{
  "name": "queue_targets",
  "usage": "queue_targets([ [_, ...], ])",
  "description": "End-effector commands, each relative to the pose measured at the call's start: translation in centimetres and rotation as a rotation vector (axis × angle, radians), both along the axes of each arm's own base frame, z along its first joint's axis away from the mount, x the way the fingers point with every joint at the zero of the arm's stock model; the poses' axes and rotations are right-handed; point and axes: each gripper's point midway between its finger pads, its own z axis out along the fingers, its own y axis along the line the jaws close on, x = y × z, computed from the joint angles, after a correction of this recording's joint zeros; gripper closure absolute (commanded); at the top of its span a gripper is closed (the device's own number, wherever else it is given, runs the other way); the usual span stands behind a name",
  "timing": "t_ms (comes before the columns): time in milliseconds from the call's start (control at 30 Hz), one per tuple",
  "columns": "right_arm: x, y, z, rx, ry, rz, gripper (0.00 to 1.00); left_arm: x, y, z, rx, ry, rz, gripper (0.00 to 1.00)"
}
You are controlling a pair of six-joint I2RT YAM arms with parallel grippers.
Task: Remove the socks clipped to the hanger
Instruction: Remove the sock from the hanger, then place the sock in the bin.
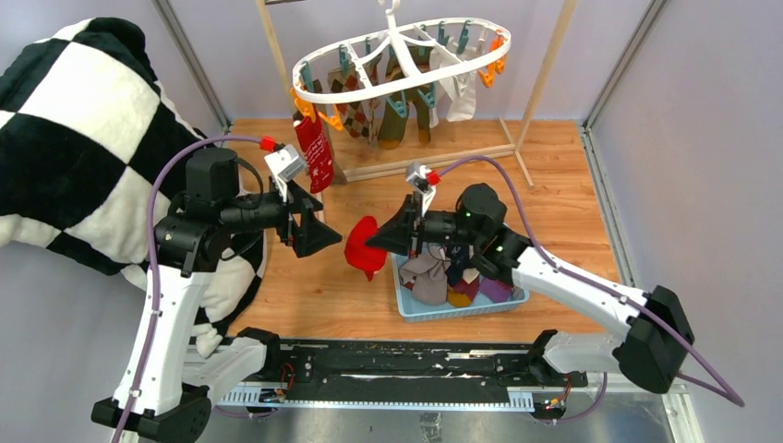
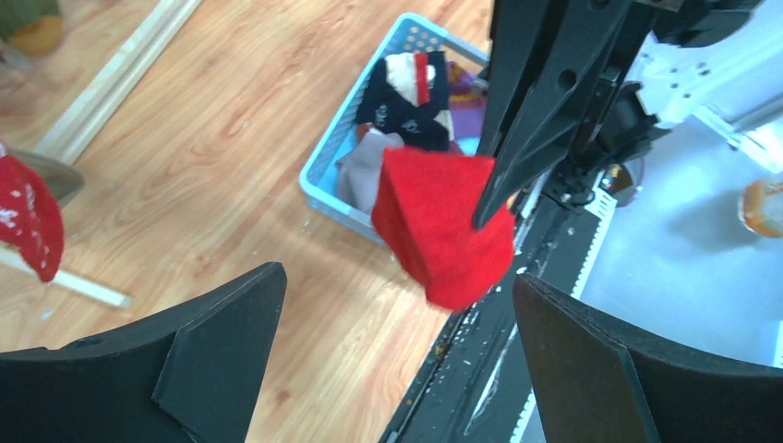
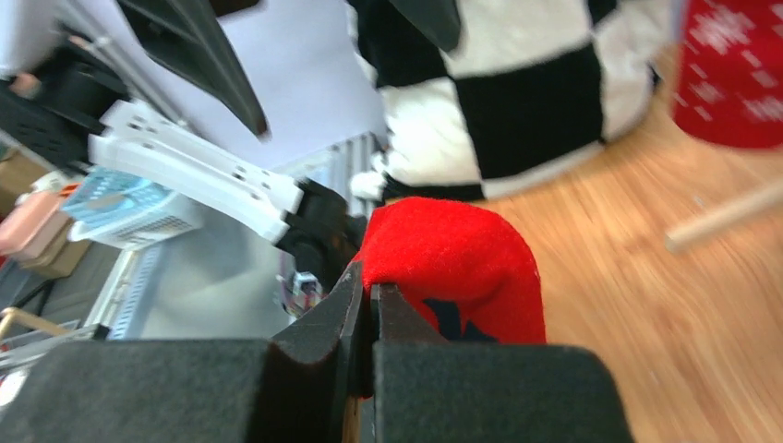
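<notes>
The white oval hanger (image 1: 397,55) hangs from a wooden rack at the back. Several socks stay clipped to it: a red patterned sock (image 1: 314,152), an argyle one (image 1: 355,101), an olive one (image 1: 392,120) and a white one (image 1: 459,97). My right gripper (image 1: 371,243) is shut on a plain red sock (image 1: 363,254), held above the floor left of the basket. The sock also shows in the right wrist view (image 3: 452,258) at my right gripper (image 3: 371,288), and in the left wrist view (image 2: 443,226). My left gripper (image 1: 329,238) is open and empty, facing the held sock (image 2: 397,295).
A light blue basket (image 1: 413,309) with several socks stands on the wooden floor under my right arm; it also shows in the left wrist view (image 2: 325,171). The black-and-white checked blanket (image 1: 74,138) lies at the left. The wooden rack's base bar (image 1: 434,161) crosses the back.
</notes>
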Motion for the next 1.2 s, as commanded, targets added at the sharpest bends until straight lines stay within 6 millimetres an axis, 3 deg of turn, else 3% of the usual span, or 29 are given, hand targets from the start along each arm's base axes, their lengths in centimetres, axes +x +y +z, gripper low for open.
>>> queue_targets([
  [0, 2.8, -4.1, -6.7, -0.202, 0.095, -0.204, 1.00, 2.1, 1.8, -1.2, 0.063, 0.022, 0.110, 0.00],
  [133, 4.9, -8.6, -12.4, -0.422, 0.141, -0.410, 0.99, 4.1, 3.7, -2.3, 0.028, 0.097, 0.186, 0.00],
  [400, 7.6, -15.0, -21.5, -0.794, 0.311, -0.609, 0.76, 5.9, 5.5, -4.7, 0.030, 0.194, 0.270, 0.00],
  [467, 7.8, -15.5, -21.9, -0.851, 0.311, -0.619, 0.61, 6.0, 5.6, -4.6, 0.029, 0.197, 0.280, 0.00],
  [533, 8.1, -15.6, -20.9, -0.858, 0.276, -0.619, 0.41, 6.1, 5.8, -4.4, 0.038, 0.186, 0.295, 0.00],
  [600, 8.7, -16.3, -19.2, -0.861, 0.227, -0.661, 0.29, 6.3, 6.1, -4.3, 0.048, 0.177, 0.314, 0.00],
  [667, 9.4, -16.6, -16.9, -0.826, 0.189, -0.711, 0.24, 6.5, 6.5, -4.2, 0.050, 0.173, 0.331, 0.00],
  [800, 9.6, -15.3, -13.9, -0.695, 0.197, -0.716, 0.31, 6.8, 7.2, -3.8, 0.033, 0.171, 0.355, 0.00],
  [933, 9.0, -11.3, -13.5, -0.484, 0.263, -0.587, 0.42, 7.0, 7.7, -3.5, 0.011, 0.173, 0.368, 0.00],
  [1000, 9.6, -10.1, -15.4, -0.466, 0.312, -0.569, 0.49, 7.1, 7.9, -3.4, 0.003, 0.176, 0.376, 0.00],
  [1167, 11.1, -9.4, -20.7, -0.526, 0.439, -0.585, 0.70, 6.8, 8.4, -3.1, 0.000, 0.160, 0.398, 0.00],
])
